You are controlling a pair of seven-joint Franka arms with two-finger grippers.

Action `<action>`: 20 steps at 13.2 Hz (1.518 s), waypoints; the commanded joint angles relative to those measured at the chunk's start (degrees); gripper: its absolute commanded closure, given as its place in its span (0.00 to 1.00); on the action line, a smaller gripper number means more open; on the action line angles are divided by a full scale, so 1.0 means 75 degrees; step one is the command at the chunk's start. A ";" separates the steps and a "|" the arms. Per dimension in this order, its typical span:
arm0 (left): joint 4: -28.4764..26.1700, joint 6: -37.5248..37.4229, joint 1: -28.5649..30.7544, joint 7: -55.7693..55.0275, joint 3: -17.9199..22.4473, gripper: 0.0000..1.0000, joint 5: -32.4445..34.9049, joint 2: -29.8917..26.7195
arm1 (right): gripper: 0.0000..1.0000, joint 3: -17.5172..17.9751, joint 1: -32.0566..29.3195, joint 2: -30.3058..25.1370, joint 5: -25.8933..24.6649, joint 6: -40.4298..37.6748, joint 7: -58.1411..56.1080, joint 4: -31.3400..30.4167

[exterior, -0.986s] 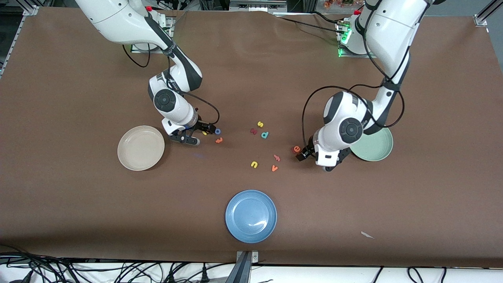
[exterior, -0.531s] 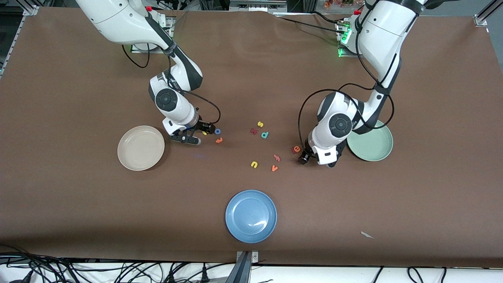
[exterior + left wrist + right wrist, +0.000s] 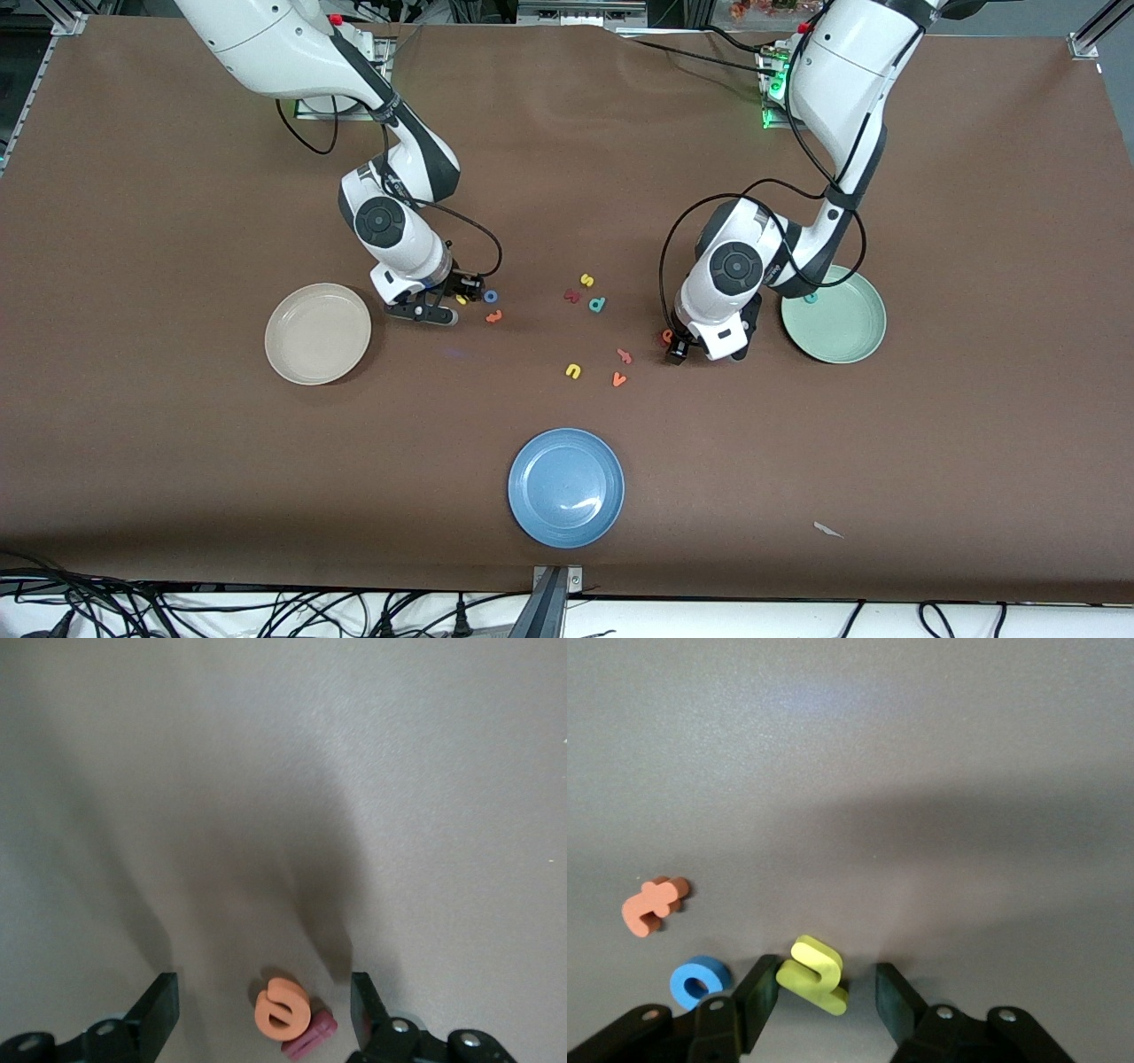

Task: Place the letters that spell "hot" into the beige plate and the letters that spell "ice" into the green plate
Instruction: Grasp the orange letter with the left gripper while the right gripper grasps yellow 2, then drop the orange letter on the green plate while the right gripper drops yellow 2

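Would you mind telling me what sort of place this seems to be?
Probably a robotics lab: two arms bolted at a brown table, aluminium framing at its corners, loose cables along its edge.

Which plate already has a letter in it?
The green plate, at the left arm's end of the table, holds a teal letter c. The beige plate and the blue plate hold nothing.

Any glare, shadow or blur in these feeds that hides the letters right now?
Front view: sharp, with a bright glint on the blue plate; the left claw partly covers the orange e. Left wrist view: a broad soft shadow falls over the e. Right wrist view: a dark shadow band crosses the table, yet the yellow h shows clearly.
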 commanded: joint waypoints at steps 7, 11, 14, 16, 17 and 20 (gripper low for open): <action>-0.0023 0.0084 -0.0298 -0.0954 0.0065 0.37 0.0174 0.0057 | 0.83 -0.0057 0.0059 -0.0145 -0.0212 -0.0034 0.0057 -0.0029; 0.0001 0.0096 -0.0275 -0.0954 0.0077 0.45 0.0209 0.0150 | 0.84 -0.0396 0.0036 -0.0835 -0.0212 -0.0923 -0.0444 0.0030; 0.0071 0.0096 -0.0251 -0.0908 0.0088 0.75 0.0221 0.0162 | 0.84 -0.0666 -0.0244 -0.1269 -0.0212 -0.1381 -0.1602 0.0018; 0.0176 0.0096 -0.0263 -0.0838 0.0100 0.98 0.0233 0.0232 | 0.83 -0.0748 -0.0793 -0.1411 -0.0212 -0.1558 -0.2935 0.0018; 0.0200 0.0096 -0.0263 -0.0814 0.0112 1.00 0.0244 0.0232 | 0.83 -0.0969 -0.1040 -0.1446 -0.0201 -0.1593 -0.3720 0.0007; 0.0223 0.0014 -0.0216 -0.0336 0.0100 1.00 0.0350 0.0116 | 0.83 -0.1159 -0.1767 -0.1412 -0.0107 -0.1582 -0.5459 -0.0005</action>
